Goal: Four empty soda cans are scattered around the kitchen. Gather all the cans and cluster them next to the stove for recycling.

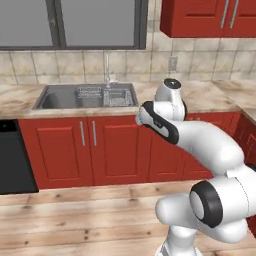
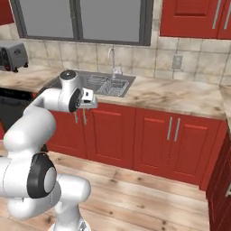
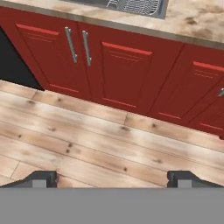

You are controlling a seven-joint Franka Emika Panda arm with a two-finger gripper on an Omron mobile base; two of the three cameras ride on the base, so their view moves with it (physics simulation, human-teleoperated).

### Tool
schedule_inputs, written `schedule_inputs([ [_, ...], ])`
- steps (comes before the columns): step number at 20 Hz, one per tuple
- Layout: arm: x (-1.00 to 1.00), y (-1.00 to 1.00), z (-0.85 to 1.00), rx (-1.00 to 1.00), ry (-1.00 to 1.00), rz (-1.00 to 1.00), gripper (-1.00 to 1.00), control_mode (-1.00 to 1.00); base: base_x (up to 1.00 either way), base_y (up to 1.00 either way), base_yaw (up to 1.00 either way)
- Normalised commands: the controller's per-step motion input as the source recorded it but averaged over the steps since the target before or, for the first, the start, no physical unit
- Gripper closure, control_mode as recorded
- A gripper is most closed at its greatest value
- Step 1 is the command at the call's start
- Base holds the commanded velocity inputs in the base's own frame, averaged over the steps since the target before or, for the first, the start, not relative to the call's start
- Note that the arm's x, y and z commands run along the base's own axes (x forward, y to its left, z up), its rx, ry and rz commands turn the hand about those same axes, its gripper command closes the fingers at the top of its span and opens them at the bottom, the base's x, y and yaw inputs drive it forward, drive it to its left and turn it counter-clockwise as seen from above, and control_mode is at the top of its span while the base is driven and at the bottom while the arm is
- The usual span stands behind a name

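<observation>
The soda cans and the stove are out of view. My gripper [image 3: 113, 179] hangs open over the wooden floor [image 3: 87, 148], and nothing is between its two dark fingertips [image 3: 43, 178]. It faces the lower red cabinet doors [image 3: 122, 74] under the counter. The white arm is folded up in front of the sink cabinets, with the hand [image 2: 85, 99] held at about counter height.
A steel sink [image 1: 87, 97] with a faucet [image 1: 107, 70] is set in the beige marbled counter [image 1: 210, 97] under a window. A black appliance front [image 1: 12, 160] stands left of the cabinets. A toaster [image 2: 11, 55] oven sits at the far left of the counter.
</observation>
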Motion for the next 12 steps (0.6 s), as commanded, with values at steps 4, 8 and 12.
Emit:
schedule_inputs([
  [4,0.0,0.0,0.0,0.0,0.0,0.0,-1.0,1.0,0.16,0.0,0.47],
  [8,0.0,0.0,0.0,0.0,0.0,0.0,-1.0,1.0,0.14,0.0,0.48],
  [12,0.0,0.0,0.0,0.0,0.0,0.0,-1.0,1.0,0.15,0.0,0.47],
])
